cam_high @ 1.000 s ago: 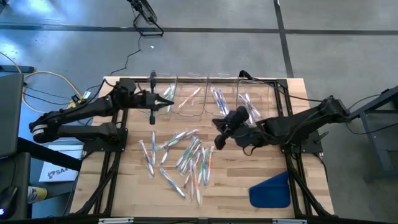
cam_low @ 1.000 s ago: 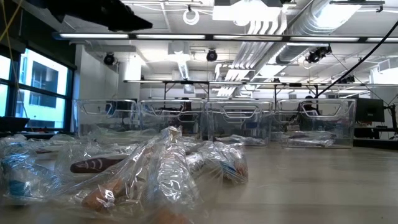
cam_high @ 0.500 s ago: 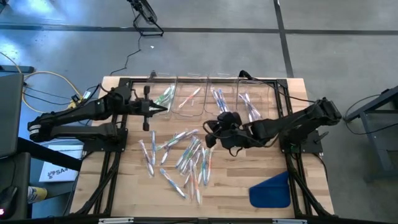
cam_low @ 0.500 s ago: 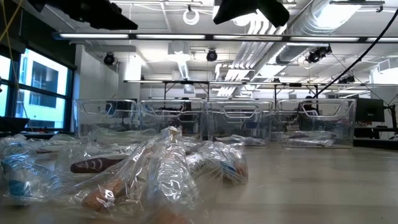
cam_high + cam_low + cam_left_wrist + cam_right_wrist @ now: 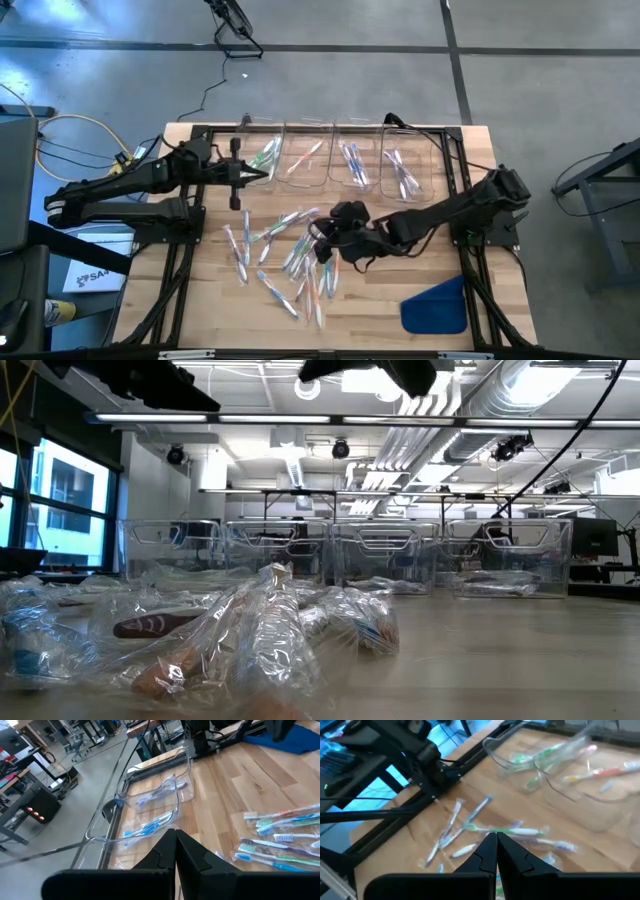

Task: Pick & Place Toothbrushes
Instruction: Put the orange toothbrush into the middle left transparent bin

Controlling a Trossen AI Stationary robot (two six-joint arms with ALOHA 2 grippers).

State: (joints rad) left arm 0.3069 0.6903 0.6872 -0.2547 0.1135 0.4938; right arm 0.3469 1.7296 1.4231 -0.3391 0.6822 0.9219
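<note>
- Toothbrushes (image 5: 295, 255) lie scattered mid-surface (image 5: 380, 300), unmoved since a second ago; more sit in the clear bins (image 5: 340, 160) along the far edge
- Right gripper (image 5: 322, 240) has swung from near the bins to above the pile's edge, fingers pressed together, empty
- Left gripper (image 5: 268, 176) has backed slightly off the leftmost bin, fingers pressed together

**Work Surface and Contents**

The wooden table (image 5: 400, 285) carries a loose pile of wrapped toothbrushes (image 5: 290, 255) at centre. Four clear bins (image 5: 345, 160) stand in a row along the 12 o'clock edge, each holding toothbrushes. A blue cloth-like piece (image 5: 435, 305) lies at 4 o'clock.
</note>
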